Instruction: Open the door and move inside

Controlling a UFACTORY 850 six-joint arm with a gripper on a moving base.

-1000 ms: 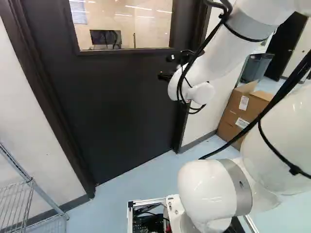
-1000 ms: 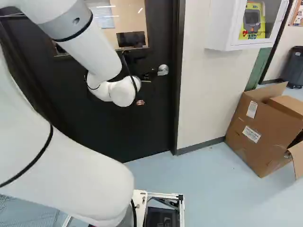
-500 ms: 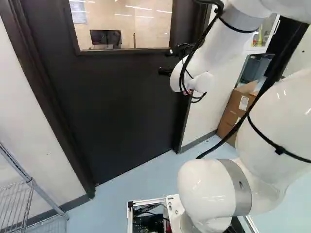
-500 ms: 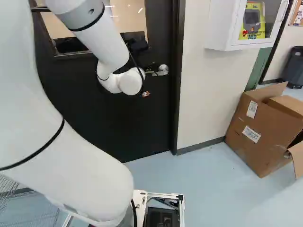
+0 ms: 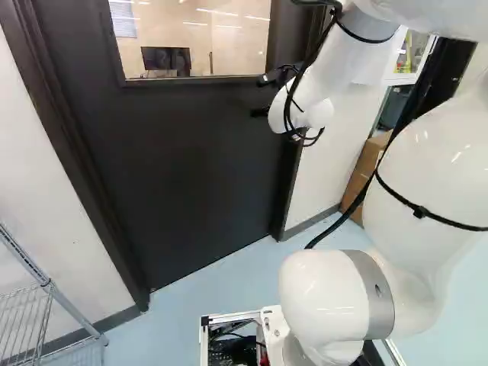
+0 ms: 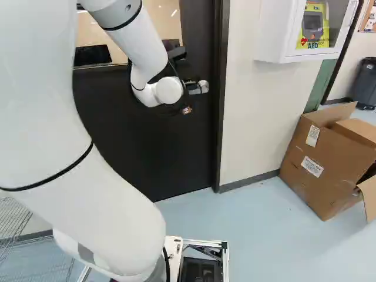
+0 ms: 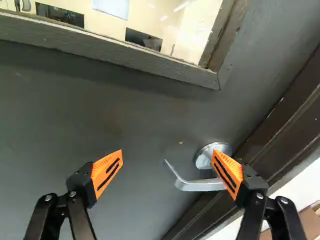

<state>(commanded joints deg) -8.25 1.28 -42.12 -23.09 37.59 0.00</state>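
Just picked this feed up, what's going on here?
The white arm is reaching toward a closed dark door, its pincer open and holding nothing. In the wrist view the door's lever handle lies partly between the two fingers, close to one orange pad; I can't tell whether they touch. The door sits shut in its frame, so opening it and moving inside are both yet to be done.

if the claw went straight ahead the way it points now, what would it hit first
Probably the silver lever handle: in the wrist view one finger of the claw overlaps it, and its bent tip shows between the fingers. The dark door is behind. How far off is unclear.
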